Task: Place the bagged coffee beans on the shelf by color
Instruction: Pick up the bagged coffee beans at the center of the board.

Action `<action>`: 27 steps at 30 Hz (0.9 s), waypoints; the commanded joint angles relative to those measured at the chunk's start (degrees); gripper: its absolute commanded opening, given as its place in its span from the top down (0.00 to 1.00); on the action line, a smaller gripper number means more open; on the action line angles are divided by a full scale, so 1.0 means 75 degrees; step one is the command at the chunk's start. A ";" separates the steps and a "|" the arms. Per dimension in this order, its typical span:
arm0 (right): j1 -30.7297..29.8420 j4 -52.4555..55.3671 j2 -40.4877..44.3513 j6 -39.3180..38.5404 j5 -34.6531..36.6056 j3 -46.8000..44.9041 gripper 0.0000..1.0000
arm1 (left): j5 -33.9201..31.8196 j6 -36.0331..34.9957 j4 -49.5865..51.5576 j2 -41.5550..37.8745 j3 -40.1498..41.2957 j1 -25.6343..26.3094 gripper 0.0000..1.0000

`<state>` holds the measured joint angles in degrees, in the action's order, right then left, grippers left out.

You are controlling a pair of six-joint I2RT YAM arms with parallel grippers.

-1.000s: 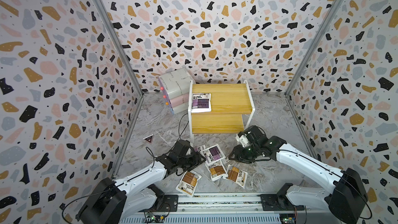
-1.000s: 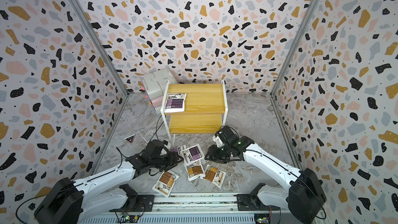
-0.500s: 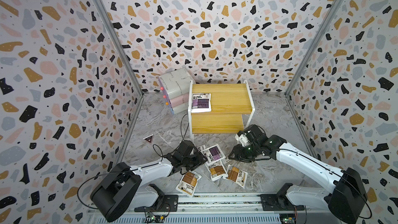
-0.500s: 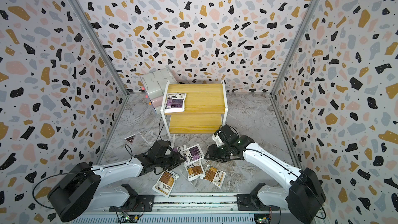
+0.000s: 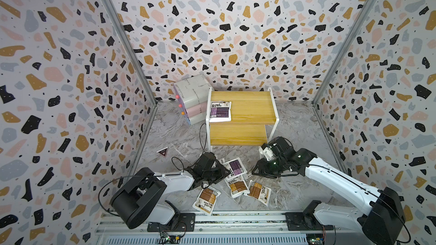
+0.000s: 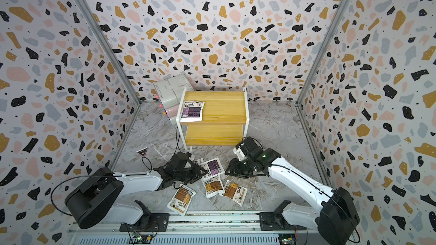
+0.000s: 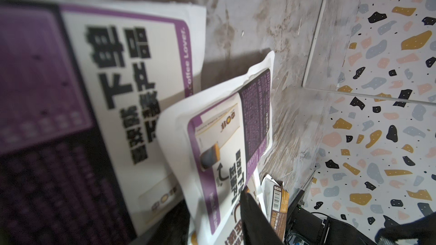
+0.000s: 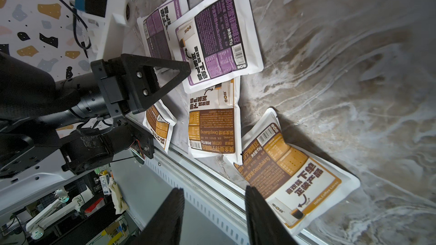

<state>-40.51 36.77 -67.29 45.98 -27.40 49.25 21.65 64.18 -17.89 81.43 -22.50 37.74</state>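
Observation:
The shelf (image 5: 247, 114) stands at the back with one purple-label pouch (image 5: 220, 111) on its top board. On the floor lie two overlapping purple pouches, upper (image 5: 236, 168) and lower (image 8: 157, 31), and three brown ones (image 5: 237, 186) (image 5: 258, 192) (image 5: 206, 200). My left gripper (image 5: 223, 173) reaches over the upper purple pouch (image 7: 224, 149); its jaws stand on either side of that pouch's edge, and whether they press it I cannot tell. My right gripper (image 8: 214, 208) hangs open and empty beside a brown pouch (image 8: 290, 180), right of the pile in both top views.
Stacked white and pink boxes (image 5: 192, 100) lean left of the shelf. A small dark triangular marker (image 5: 162, 152) and a loose black cable (image 5: 200, 135) lie on the marble floor. The arms' metal rail (image 5: 236, 218) runs along the front edge. Patterned walls close three sides.
My left gripper has slid right onto the upper purple pouch and its jaws have narrowed; that arm's black elbow end has swung up and to the right in the top views. The right gripper has barely moved.

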 commanded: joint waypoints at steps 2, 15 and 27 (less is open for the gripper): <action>-0.0025 0.0243 0.0033 -0.0102 0.0032 0.0318 0.54 | -0.0314 0.0079 -0.0024 0.0361 0.0024 0.0031 0.72; -0.0025 0.0218 0.0164 -0.0107 0.0025 0.0325 0.55 | -0.0135 0.0104 0.0013 0.0136 -0.0144 0.0031 0.94; -0.0018 0.0031 0.0694 0.0081 0.0161 0.0242 0.54 | -0.0164 0.0246 0.0665 -0.1205 -0.0467 0.0031 0.98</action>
<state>-40.51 36.97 -63.96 46.17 -27.14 50.04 21.30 65.65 -14.15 75.00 -23.97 37.93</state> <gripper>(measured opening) 0.460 0.055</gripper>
